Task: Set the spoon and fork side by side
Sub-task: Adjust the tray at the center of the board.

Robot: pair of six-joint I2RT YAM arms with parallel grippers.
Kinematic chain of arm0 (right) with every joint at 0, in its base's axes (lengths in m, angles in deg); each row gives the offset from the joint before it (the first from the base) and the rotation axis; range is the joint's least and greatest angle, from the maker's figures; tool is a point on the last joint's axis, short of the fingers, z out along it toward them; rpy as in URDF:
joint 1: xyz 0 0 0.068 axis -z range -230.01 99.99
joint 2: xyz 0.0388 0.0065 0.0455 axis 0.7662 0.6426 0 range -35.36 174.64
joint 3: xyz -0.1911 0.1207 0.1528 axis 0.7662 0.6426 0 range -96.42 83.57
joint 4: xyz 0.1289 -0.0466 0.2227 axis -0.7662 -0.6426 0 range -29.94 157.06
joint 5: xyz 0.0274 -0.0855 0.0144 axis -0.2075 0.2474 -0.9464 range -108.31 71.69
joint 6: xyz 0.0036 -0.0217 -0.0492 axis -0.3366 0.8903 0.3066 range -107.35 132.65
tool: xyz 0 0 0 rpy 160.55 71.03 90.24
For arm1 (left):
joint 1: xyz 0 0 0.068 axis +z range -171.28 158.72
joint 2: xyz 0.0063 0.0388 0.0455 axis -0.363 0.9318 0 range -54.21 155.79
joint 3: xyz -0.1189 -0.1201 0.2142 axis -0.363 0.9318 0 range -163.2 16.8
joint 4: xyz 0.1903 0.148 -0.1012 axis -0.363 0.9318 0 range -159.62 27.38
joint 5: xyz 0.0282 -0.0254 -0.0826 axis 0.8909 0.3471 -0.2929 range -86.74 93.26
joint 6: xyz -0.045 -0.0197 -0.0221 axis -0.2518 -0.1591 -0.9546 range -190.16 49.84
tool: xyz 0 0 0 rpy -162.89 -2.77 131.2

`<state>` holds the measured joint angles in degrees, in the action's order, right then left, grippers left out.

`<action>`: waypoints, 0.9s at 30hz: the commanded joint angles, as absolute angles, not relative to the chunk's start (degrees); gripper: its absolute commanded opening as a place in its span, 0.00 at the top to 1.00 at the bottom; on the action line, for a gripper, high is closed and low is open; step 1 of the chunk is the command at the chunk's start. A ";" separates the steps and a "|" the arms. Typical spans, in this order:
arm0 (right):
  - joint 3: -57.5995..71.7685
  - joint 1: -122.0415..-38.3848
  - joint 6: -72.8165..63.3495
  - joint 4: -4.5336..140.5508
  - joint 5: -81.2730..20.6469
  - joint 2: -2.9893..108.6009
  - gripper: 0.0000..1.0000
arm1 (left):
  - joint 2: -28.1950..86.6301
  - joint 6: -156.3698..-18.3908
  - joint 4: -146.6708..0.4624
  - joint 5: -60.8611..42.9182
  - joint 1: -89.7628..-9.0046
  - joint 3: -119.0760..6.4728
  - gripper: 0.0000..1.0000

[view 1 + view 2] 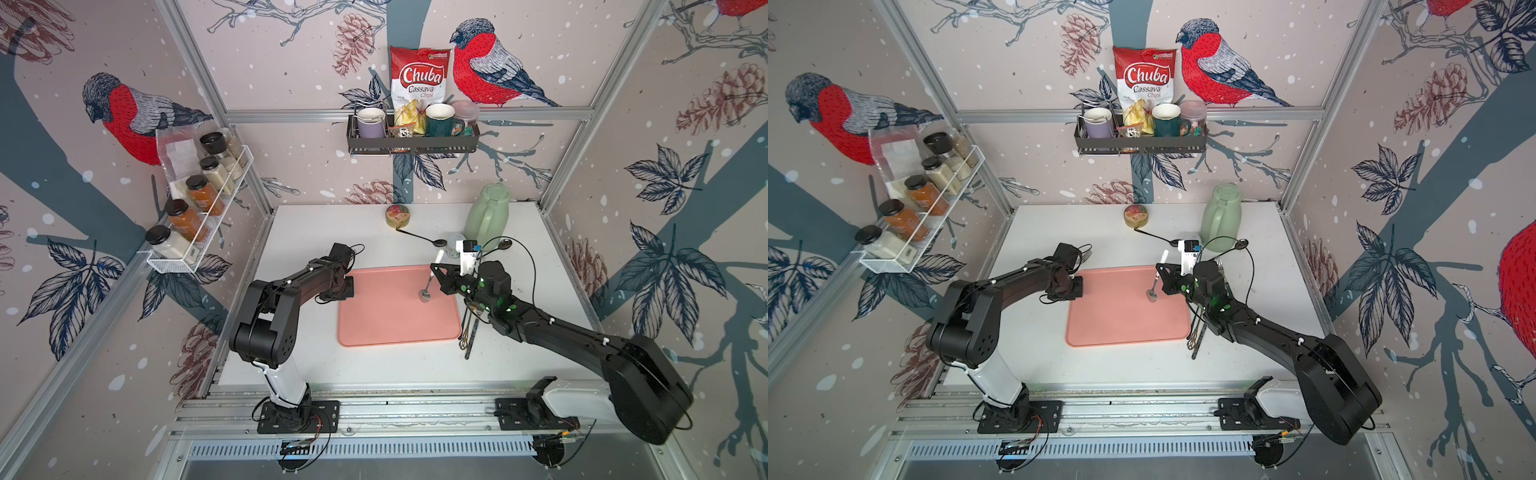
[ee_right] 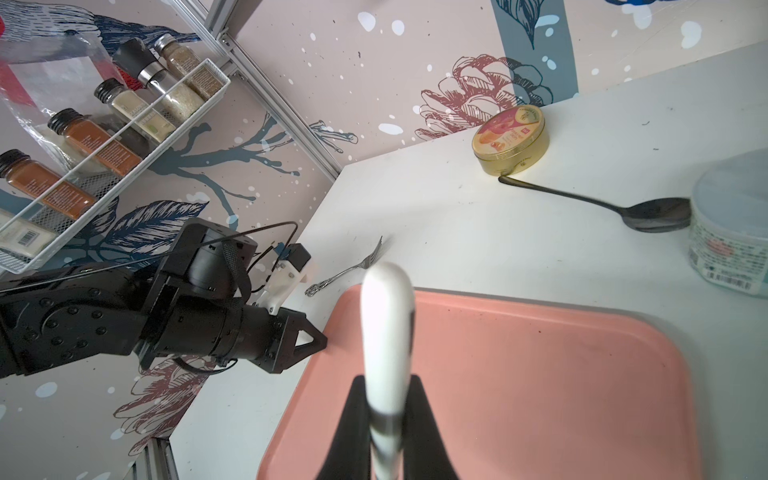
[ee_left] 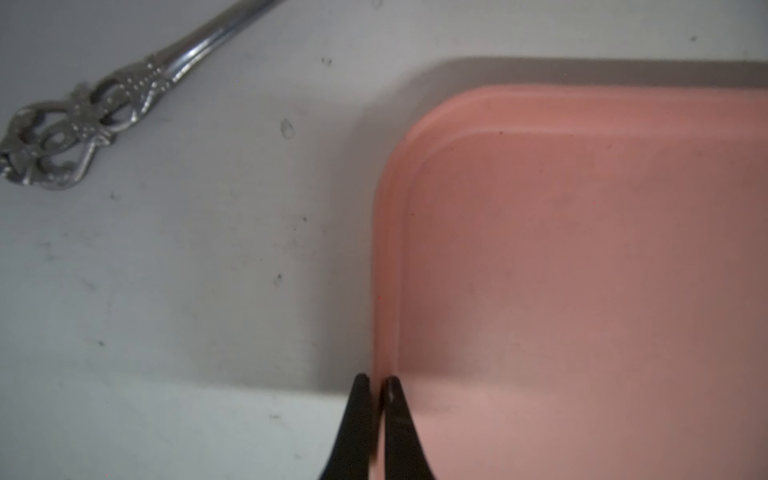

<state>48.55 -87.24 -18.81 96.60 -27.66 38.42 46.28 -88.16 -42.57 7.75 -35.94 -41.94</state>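
Right end effector [image 2: 386,386]: I see it closed on the white-handled spoon [image 1: 430,277], both fingers clamped on the handle a little below its rounded top.
Spoon, attitude: it hangs tilted, white handle up and metal bowl down.
Spoon, place: its bowl is low over the far right part of the pink tray [image 1: 386,320]. I cannot tell from my views whether it touches the tray's floor.
Left end effector [image 3: 377,380]: closed, tips almost together. From its wrist camera I read the tray's left rim as pinched in the thin gap between them, near the far left corner.
Fork [image 2: 349,268]: a silver one with an ornate pierced handle, lying flat on the desk [image 1: 291,357], off the tray and just past that far left corner. Its handle end points out to the left and its tines towards the back right of the desk.
Spoon to fork: well apart, with most of the tray's width between them.
Black spoon [image 1: 419,237]: on the desk behind the tray, its handle tip by the round tin [image 1: 398,216] and its bowl against a clear jar [image 2: 727,232].
Green jug [image 1: 486,218]: upright at the desk's far right.
Loose cutlery [image 1: 469,332]: a few thin pieces beside the tray's right edge, partly under my right arm.
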 commanded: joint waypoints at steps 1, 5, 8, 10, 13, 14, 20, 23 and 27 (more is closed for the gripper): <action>47.77 -87.13 -19.61 97.65 -29.10 38.79 1.00 | 48.10 -86.69 -43.18 5.40 -35.55 -42.65 0.93; 47.05 -86.67 -20.66 97.73 -30.73 40.06 1.00 | 47.88 -86.19 -44.08 5.09 -35.56 -43.48 0.92; 45.52 -86.66 -21.05 95.91 -30.95 41.15 1.00 | 47.20 -86.61 -41.95 5.69 -35.73 -44.93 0.90; 45.33 -86.66 -21.38 95.52 -30.30 41.58 1.00 | 43.74 -87.69 -43.01 6.77 -36.14 -43.38 0.73; 45.68 -86.81 -22.06 96.14 -29.23 41.61 1.00 | 36.89 -89.13 -41.72 10.60 -37.84 -42.29 0.55; 45.66 -86.94 -22.15 96.09 -28.37 41.70 1.00 | 34.13 -89.66 -40.47 12.54 -38.97 -42.83 0.52; 45.39 -87.49 -21.79 95.04 -25.46 41.75 1.00 | 20.36 -87.78 -40.60 19.18 -50.00 -44.96 0.45; 45.49 -87.45 -21.98 94.87 -25.06 41.65 0.99 | 13.81 -84.68 -55.34 11.26 -55.06 -37.04 0.44; 45.68 -87.45 -22.41 95.15 -24.64 41.59 0.98 | 7.87 -80.18 -73.86 13.10 -64.10 -25.69 0.45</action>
